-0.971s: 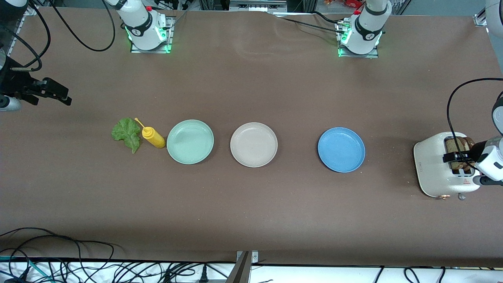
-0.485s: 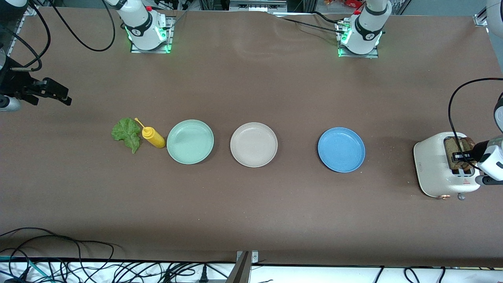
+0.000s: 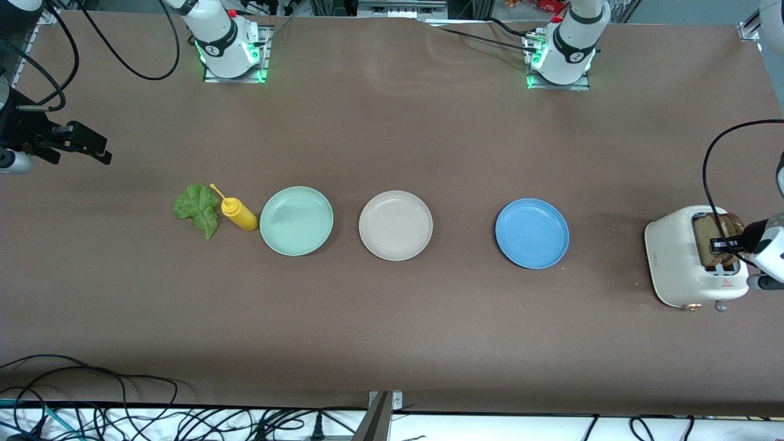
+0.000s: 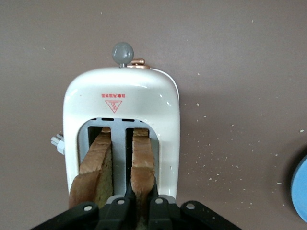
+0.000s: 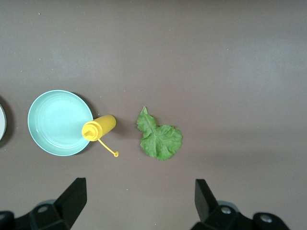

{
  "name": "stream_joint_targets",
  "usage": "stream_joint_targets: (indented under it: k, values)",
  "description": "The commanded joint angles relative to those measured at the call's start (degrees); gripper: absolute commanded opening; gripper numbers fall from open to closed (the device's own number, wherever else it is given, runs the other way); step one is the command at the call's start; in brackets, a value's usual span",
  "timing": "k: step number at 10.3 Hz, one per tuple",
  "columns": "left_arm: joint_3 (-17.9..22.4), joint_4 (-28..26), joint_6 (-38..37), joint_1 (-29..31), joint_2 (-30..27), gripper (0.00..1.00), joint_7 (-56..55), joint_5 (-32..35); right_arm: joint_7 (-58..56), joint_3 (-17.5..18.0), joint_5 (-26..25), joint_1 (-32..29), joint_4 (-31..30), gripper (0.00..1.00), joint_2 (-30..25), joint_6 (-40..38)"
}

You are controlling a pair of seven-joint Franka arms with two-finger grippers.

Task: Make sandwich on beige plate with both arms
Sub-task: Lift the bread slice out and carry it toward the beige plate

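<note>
Two brown bread slices (image 3: 712,234) stand in the slots of a white toaster (image 3: 672,260) at the left arm's end of the table. My left gripper (image 3: 724,246) is over the toaster. In the left wrist view the left gripper (image 4: 142,189) is shut on one slice (image 4: 143,158); the other slice (image 4: 95,165) stands free beside it. The beige plate (image 3: 395,225) is empty at mid table. The lettuce leaf (image 3: 197,208) lies flat toward the right arm's end and shows in the right wrist view (image 5: 160,139). My right gripper (image 3: 79,144) is open and empty, high over bare table (image 5: 139,199).
A yellow squeeze bottle (image 3: 239,214) lies between the lettuce and a mint-green plate (image 3: 296,220). A blue plate (image 3: 531,233) sits between the beige plate and the toaster. The toaster's lever knob (image 4: 123,52) faces the front camera. Cables run along the table's front edge.
My left gripper has shifted a little toward the left arm's end of the table, staying at the bread in the toaster. The right arm has not moved.
</note>
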Motion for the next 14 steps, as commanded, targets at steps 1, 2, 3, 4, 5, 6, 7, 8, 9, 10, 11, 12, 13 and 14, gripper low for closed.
stream_joint_targets:
  k: [1, 2, 3, 4, 5, 6, 7, 8, 9, 10, 11, 12, 13, 14]
  values:
    - [-0.5, 4.9, -3.6, -0.4, 0.3, 0.00, -0.1, 1.5, 0.0, -0.7, 0.7, 0.2, 0.7, 1.00, 0.1, -0.8]
    - [-0.5, 5.7, -4.2, -0.5, 0.3, 0.00, -0.1, 1.5, -0.1, -0.8, 0.8, 0.2, 0.7, 1.00, 0.1, -0.8]
    - [-0.6, 7.2, -6.1, -0.5, 0.3, 0.00, -0.1, 1.4, 0.0, -0.8, 0.8, 0.2, 0.6, 1.00, 0.1, -0.8]
    - [-0.7, 8.8, -8.6, -1.1, 0.3, 0.00, -0.1, 1.2, 0.0, -0.9, 0.8, 0.2, 0.6, 1.00, 0.1, -0.7]
    - [-0.7, 10.4, -11.6, -2.3, 0.3, 0.00, -0.1, 0.8, 0.3, -0.9, 0.8, 0.2, 0.6, 1.00, 0.1, -0.8]
    - [-1.8, 11.1, -13.3, -3.0, 0.2, 0.00, 0.0, 0.5, 0.4, -0.8, 0.8, 0.2, 0.5, 1.00, 0.1, -0.8]
    - [-3.7, 11.1, -14.0, -3.1, -0.5, 0.00, 0.1, -0.1, 0.5, -0.8, 0.8, 0.2, 0.5, 1.00, 0.1, -0.8]
    - [-5.9, 11.1, -14.6, -3.1, -0.7, 0.00, 1.1, -0.9, 0.5, -0.8, 0.8, 0.2, 0.5, 1.00, 0.1, -0.8]
    - [-8.4, 11.1, -16.0, -3.1, -1.0, 0.00, 0.8, -3.7, 0.5, -0.8, 0.8, 0.2, 0.5, 1.00, 0.1, -0.8]
    - [-10.4, 11.1, -16.1, -3.1, -1.0, 0.00, 0.0, -7.5, 0.5, -0.8, 0.8, 0.2, 0.5, 1.00, 0.1, -0.8]
    - [-10.8, 11.1, -16.4, -3.1, -1.0, 0.00, -1.2, -12.2, 0.5, -0.8, 0.8, 0.2, 0.6, 1.00, 0.2, -0.7]
    - [-10.7, 11.0, -16.5, -3.2, -0.7, 0.00, -1.5, -17.6, 0.5, -0.9, 0.8, 0.2, 0.6, 1.00, 0.2, -0.7]
    - [-10.7, 10.5, -16.5, -4.0, -0.6, 0.00, -1.5, -21.7, 0.5, -0.9, 0.8, 0.2, 0.5, 1.00, 0.2, -0.8]
    - [-10.7, 10.2, -16.5, -6.2, 0.0, 0.00, -1.5, -23.8, 0.5, -0.9, 0.8, 0.2, 0.6, 1.00, 0.2, -0.8]
